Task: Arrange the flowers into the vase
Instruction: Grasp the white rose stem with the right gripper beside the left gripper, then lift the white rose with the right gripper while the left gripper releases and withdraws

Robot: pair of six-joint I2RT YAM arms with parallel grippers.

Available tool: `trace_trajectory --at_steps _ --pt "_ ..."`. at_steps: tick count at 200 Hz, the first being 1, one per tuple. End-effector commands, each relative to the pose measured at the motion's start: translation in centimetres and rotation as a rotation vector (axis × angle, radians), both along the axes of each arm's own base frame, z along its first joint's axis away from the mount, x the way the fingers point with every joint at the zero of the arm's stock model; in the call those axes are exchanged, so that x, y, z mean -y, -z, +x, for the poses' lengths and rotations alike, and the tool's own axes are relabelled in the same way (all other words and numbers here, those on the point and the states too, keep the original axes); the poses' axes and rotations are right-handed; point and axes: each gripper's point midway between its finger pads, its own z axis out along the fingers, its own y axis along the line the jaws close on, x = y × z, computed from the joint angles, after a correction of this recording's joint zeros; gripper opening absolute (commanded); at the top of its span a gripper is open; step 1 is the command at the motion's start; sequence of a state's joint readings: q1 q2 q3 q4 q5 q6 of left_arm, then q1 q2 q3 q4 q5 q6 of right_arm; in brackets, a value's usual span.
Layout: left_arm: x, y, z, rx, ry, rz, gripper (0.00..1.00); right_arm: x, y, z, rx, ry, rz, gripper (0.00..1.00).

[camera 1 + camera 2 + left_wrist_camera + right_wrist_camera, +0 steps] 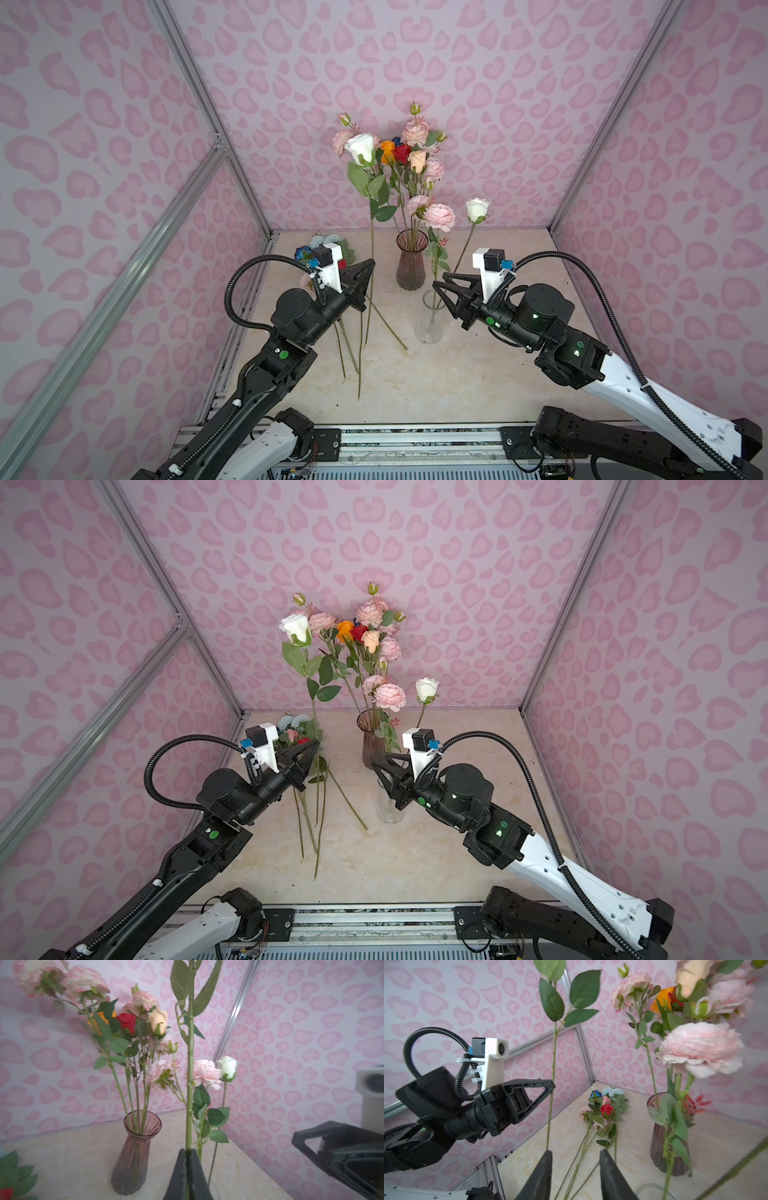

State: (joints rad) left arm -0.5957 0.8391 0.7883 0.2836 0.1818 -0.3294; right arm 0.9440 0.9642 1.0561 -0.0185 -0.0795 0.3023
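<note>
Centre-left in both top views, the left gripper (370,264) clamps the green stem of a tall white artificial rose (360,148), upright beside the flower-filled ribbed mauve glass vase (411,266); the right gripper (575,1152) has its jaws apart.

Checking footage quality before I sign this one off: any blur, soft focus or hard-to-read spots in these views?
Left wrist view: soft all over, tall pink blooms smeared, purple vase hazy. Right wrist view: left end effector crisp, nearest pink bloom soft. Both top views: even light, no glare; clear vase faint against the table.
</note>
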Motion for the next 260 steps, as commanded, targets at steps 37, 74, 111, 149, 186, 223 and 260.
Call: trace_trajectory --at_steps 37,74,111,149,186,223,260 --pt "3.8 -0.9 -4.9 0.142 0.167 0.07 0.03 -2.7 -3.3 -0.2 0.012 -0.051 0.079 0.49" --pt "4.8 -0.7 -5.7 0.148 0.2 0.092 0.03 -4.6 -3.6 0.2 -0.012 -0.096 0.113 0.46" --pt "5.2 -0.1 -5.7 0.138 0.212 0.099 0.03 -5.1 -4.0 0.8 -0.011 -0.085 0.141 0.14" --pt "4.9 0.2 -5.5 0.128 0.191 0.101 0.08 -5.4 -3.9 1.0 -0.009 -0.088 0.142 0.0" --pt "3.2 0.9 -3.5 0.063 0.043 0.099 0.34 -4.1 -4.8 1.3 0.041 -0.026 0.095 0.0" --pt "-3.3 6.1 0.6 -0.178 -0.383 0.051 0.43 0.9 -6.7 2.4 0.175 0.196 -0.032 0.0" --pt "-5.9 11.1 0.1 -0.295 -0.482 0.043 0.44 5.0 -8.6 4.2 0.226 0.326 -0.07 0.0"
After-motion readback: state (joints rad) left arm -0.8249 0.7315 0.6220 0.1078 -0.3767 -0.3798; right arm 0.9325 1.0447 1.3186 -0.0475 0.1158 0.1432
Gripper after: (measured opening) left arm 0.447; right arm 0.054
